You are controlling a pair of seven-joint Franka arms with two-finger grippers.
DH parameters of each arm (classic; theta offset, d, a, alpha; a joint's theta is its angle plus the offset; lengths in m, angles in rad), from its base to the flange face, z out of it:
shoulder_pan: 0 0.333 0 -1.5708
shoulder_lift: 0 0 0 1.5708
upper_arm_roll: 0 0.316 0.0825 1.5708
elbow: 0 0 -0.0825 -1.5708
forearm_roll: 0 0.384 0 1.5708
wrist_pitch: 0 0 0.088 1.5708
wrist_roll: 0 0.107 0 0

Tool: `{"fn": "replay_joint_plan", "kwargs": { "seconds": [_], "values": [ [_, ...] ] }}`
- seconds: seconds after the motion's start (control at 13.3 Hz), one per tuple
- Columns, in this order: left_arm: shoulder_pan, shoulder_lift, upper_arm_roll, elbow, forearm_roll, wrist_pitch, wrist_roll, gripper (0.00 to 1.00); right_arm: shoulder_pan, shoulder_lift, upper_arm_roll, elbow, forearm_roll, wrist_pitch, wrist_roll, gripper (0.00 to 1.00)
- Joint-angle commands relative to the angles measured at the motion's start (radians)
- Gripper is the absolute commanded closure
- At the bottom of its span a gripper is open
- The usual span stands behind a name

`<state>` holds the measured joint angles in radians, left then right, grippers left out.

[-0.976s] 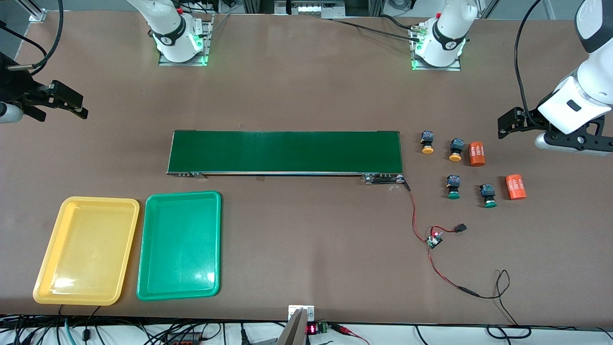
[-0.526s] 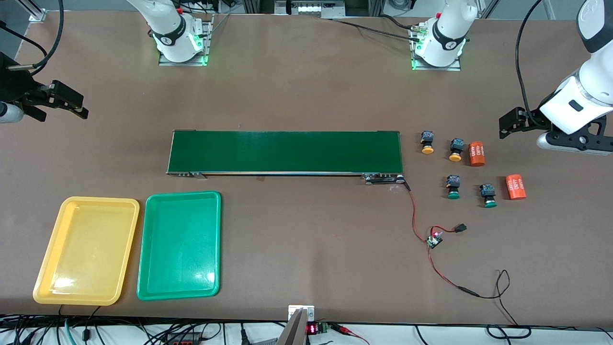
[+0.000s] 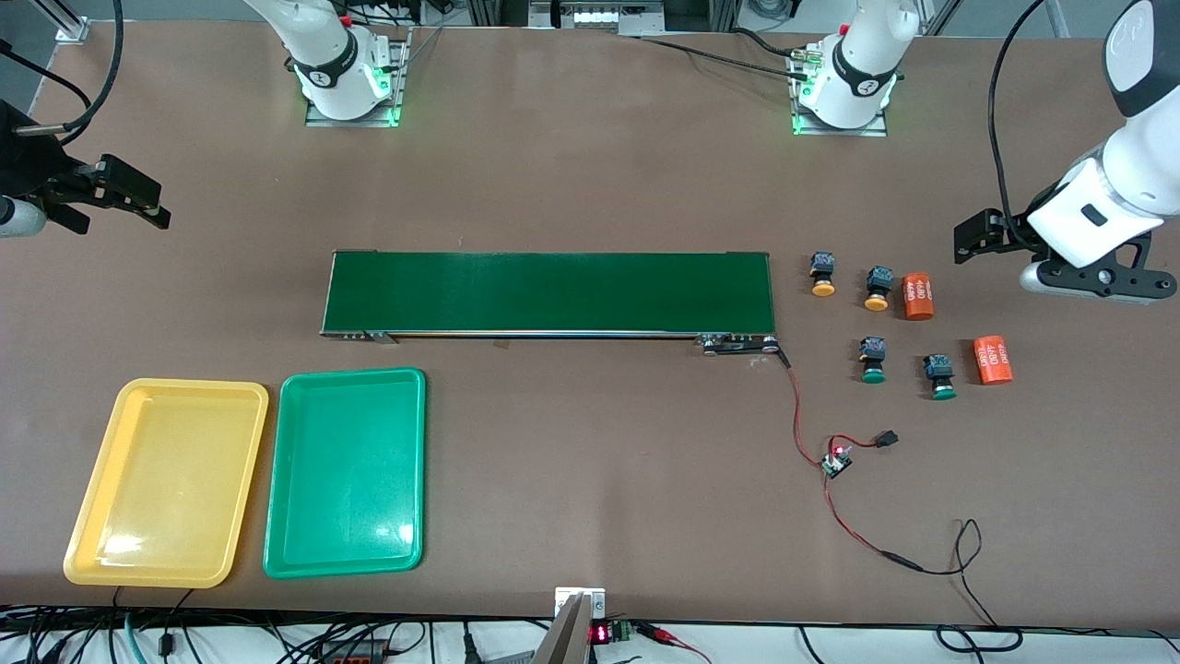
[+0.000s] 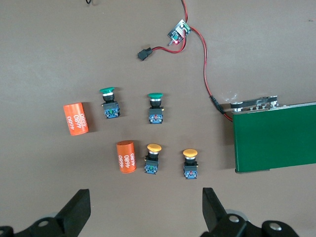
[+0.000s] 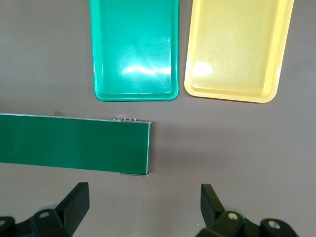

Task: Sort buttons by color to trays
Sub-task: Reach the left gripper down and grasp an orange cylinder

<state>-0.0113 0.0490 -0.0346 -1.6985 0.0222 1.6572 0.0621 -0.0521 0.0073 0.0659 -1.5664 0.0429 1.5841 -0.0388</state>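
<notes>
While the four buttons lie in a loose cluster on the table (image 3: 590, 157) at the left arm's end of the belt (image 3: 549, 292), nothing is held by either gripper. The left gripper (image 4: 145, 210) is held above the table with its fingers (image 4: 76, 210) spread wide and empty; in the front view the cluster is found at about eight o'clock from the left gripper (image 3: 977, 235), well apart from it. One yellow button (image 3: 822, 275) lies just beside the belt's end, and the second yellow button (image 3: 877, 289) lies at three o'clock from it, touching or nearly touching an orange cylinder (image 3: 917, 295). One green button (image 3: 872, 360) and the other green button (image 3: 939, 376) are set nearer the front camera, with a second cylinder (image 3: 993, 360) beside the latter. All four buttons lie on their sides, caps toward the front camera. The right gripper (image 3: 129, 198) is held over bare table at the right arm's end, fingers (image 5: 74, 202) likewise wide apart and empty. The yellow tray (image 3: 249, 406) and the green tray (image 3: 410, 387) lie side by side, nearer the front camera than the belt, at about five o'clock from the right gripper; both are seen without buttons.
</notes>
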Motion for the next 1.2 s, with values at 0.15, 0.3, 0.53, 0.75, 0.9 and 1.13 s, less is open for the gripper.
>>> {"fn": "replay_joint_plan", "kwargs": {
  "seconds": [0.15, 0.3, 0.53, 0.75, 0.9, 1.13],
  "values": [
    [-0.002, 0.093, 0.010, 0.117, 0.016, -0.046, 0.004, 0.00, 0.000, 0.006, 0.002, 0.019, 0.002, -0.013, -0.004, 0.00],
    [0.022, 0.107, 0.013, 0.102, 0.018, -0.105, 0.010, 0.00, -0.005, 0.023, 0.002, 0.019, 0.002, -0.010, -0.006, 0.00],
    [0.092, 0.106, 0.012, 0.016, 0.019, -0.096, 0.022, 0.00, -0.003, 0.040, 0.002, 0.019, -0.001, -0.012, -0.006, 0.00],
    [0.136, 0.039, 0.012, -0.198, 0.053, 0.118, 0.083, 0.00, -0.006, 0.071, 0.000, 0.019, 0.008, -0.015, -0.009, 0.00],
    [0.166, 0.015, 0.010, -0.300, 0.074, 0.232, 0.111, 0.00, -0.006, 0.079, 0.000, 0.019, 0.011, -0.058, -0.007, 0.00],
    [0.178, 0.026, 0.010, -0.412, 0.074, 0.405, 0.131, 0.02, -0.002, 0.080, 0.000, 0.016, 0.008, -0.081, -0.010, 0.00]
  ]
}}
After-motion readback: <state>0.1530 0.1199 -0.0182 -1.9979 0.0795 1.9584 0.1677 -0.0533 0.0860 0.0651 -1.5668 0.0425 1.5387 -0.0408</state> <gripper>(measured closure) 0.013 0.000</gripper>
